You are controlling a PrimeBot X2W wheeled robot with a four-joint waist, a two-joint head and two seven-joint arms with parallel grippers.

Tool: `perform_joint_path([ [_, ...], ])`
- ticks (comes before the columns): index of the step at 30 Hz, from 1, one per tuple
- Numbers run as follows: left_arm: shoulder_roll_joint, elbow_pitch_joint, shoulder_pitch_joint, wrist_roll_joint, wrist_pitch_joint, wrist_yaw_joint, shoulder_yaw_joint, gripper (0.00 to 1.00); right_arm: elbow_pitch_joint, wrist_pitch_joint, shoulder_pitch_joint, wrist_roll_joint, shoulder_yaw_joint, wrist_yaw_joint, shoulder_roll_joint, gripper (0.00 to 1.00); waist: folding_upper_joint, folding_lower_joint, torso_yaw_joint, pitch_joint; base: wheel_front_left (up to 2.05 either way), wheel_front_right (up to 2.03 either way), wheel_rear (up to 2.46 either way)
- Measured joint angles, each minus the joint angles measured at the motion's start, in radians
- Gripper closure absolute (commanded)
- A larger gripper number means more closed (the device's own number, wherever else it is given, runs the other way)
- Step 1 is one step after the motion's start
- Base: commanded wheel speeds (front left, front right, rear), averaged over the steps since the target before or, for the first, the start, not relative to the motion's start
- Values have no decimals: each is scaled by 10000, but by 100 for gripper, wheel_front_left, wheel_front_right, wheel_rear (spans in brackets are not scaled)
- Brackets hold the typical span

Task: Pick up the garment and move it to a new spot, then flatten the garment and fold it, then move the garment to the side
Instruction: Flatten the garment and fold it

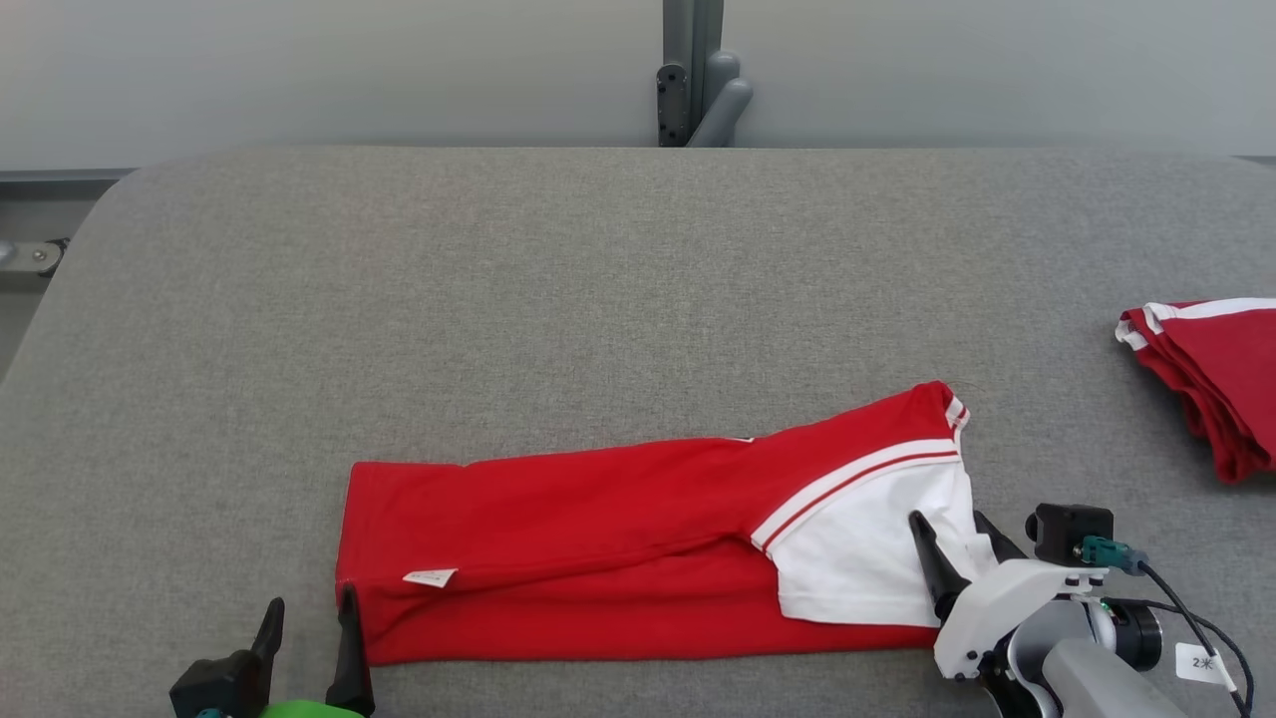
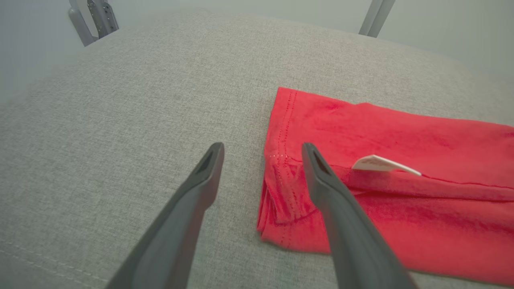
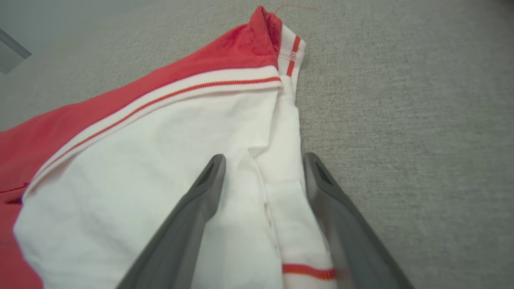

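The garment (image 1: 598,538) lies in the lower middle of the head view, a long red band folded lengthwise on the grey table (image 1: 498,279). A white panel edged with a red-and-white stripe is at its right end. A small white label (image 1: 430,576) sticks out near its lower left corner.

The left fingers (image 1: 349,638) rise from the lower left of the frame and stand well apart, holding nothing. One is at the garment's left edge and the other over bare table. In the left wrist view, one of the left fingers (image 2: 333,208) crosses the folded red corner just beside the label (image 2: 381,164). Whether it touches the cloth I cannot tell.

The right fingers (image 1: 932,563) come in from the lower right, also spread. In the right wrist view, these fingers (image 3: 188,216) straddle the white panel's hemmed edge without pinching it.

A second folded red garment (image 1: 1216,379) lies at the right edge, well apart. A grey bracket (image 1: 698,80) stands behind the table at top centre.
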Motion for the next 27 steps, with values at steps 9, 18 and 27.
perform_joint_path([
  [9,-8,117,-115,42,2,-82,21,0,1212,-94,-749,374,376,-6,255,21,0,0,289,342,0,0,0],
  [18,-8,192,-275,54,0,-153,13,0,999,-140,-831,1298,1225,2,209,100,0,0,251,444,0,0,0],
  [27,-8,180,-327,38,0,-153,-136,0,932,-163,-870,1446,-558,10,-639,100,0,0,269,405,0,0,0],
])
